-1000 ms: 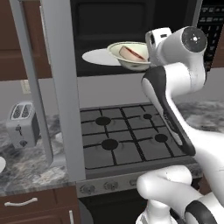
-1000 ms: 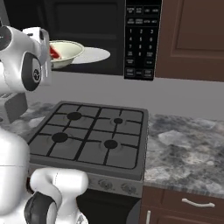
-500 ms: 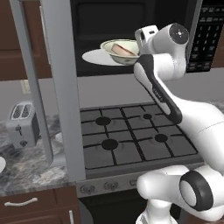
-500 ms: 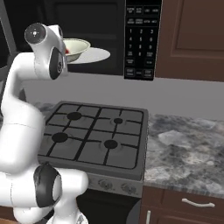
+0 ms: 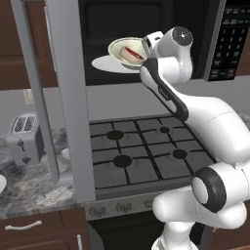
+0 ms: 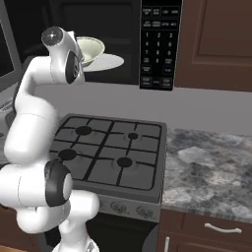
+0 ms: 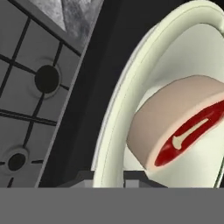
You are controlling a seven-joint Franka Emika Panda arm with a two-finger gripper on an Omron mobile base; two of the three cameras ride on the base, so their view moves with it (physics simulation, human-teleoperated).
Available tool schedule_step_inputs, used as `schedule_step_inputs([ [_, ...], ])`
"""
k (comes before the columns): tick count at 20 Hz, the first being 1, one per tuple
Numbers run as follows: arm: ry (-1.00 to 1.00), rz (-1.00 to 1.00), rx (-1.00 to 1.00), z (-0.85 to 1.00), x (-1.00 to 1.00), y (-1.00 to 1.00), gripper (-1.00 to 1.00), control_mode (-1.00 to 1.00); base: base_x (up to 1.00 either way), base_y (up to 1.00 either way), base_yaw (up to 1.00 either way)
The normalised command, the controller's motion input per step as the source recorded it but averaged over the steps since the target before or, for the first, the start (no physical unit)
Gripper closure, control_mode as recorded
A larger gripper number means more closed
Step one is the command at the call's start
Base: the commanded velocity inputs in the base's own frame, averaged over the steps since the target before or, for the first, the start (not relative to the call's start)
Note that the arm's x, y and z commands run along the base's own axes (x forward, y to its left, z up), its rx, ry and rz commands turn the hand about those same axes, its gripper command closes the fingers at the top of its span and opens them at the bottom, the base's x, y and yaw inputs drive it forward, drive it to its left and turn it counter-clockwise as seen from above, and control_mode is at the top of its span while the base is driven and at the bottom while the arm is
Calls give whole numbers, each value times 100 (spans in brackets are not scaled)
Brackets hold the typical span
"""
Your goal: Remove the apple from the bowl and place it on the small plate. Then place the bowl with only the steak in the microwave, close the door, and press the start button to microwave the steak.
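Observation:
The pale cream-green bowl [image 5: 122, 50] sits tilted over the white round tray [image 5: 103, 64] inside the open microwave. The steak [image 5: 133, 52] lies in it, a red-brown slab with a pale edge. My gripper [image 5: 147, 46] is at the bowl's right rim, shut on it. In the hand view the bowl's rim [image 7: 117, 109] runs down between my fingertips at the gripper [image 7: 109, 177], and the steak [image 7: 175, 127] is close ahead. In the right base view the bowl [image 6: 92, 48] peeks out past my arm, above the tray [image 6: 109, 62]. The door [image 5: 68, 97] hangs open on the left. The apple and the small plate are out of view.
The microwave's control panel [image 6: 157, 44] is to the right of the opening. Below lies the gas stove [image 5: 141, 156]. A toaster [image 5: 24, 139] stands on the granite counter [image 5: 29, 190] left of the door. Brown cabinets [image 6: 216, 44] flank the microwave.
The arm has stretched further into the microwave and carried the bowl with the steak to the left, over the white tray. The door has not moved.

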Motion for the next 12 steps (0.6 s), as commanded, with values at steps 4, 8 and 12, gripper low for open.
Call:
schedule_step_inputs([
  [4, 13, 2, -1, -7, 25, 0, 100, -100, 0, 0, 0],
  [8, 2, 0, 0, 0, -5, -4, 100, -100, 0, 0, 0],
  [12, -14, 0, 0, 0, -50, -1, -100, -100, 0, 0, 0],
])
